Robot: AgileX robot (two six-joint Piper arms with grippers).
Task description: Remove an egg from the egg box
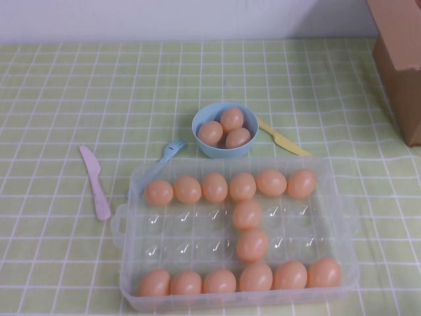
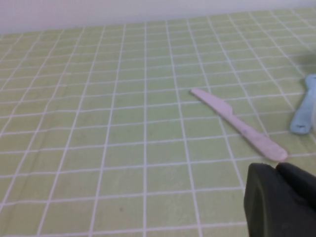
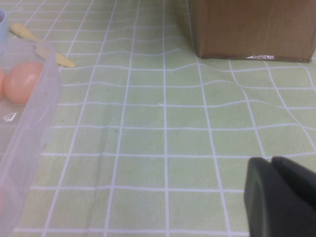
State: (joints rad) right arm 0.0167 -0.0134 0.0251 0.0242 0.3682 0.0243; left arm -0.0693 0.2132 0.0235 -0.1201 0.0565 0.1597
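Note:
The clear plastic egg box (image 1: 342, 217) sits at the near middle of the table in the high view. It holds several orange-tan eggs: a back row, a front row and two in the middle, such as one egg (image 1: 247, 214). Neither arm shows in the high view. My left gripper (image 2: 276, 168) is shut and empty, low over the cloth near a pink knife. My right gripper (image 3: 270, 160) is shut and empty, over the cloth to the right of the egg box wall (image 3: 34, 113), behind which one egg (image 3: 22, 81) shows.
A light-blue bowl (image 1: 205, 141) with three eggs stands behind the box. A pink knife (image 1: 95, 181), also in the left wrist view (image 2: 237, 126), lies left. A blue fork (image 1: 164, 158) and yellow knife (image 1: 283, 138) flank the bowl. A cardboard box (image 1: 401, 59) stands far right.

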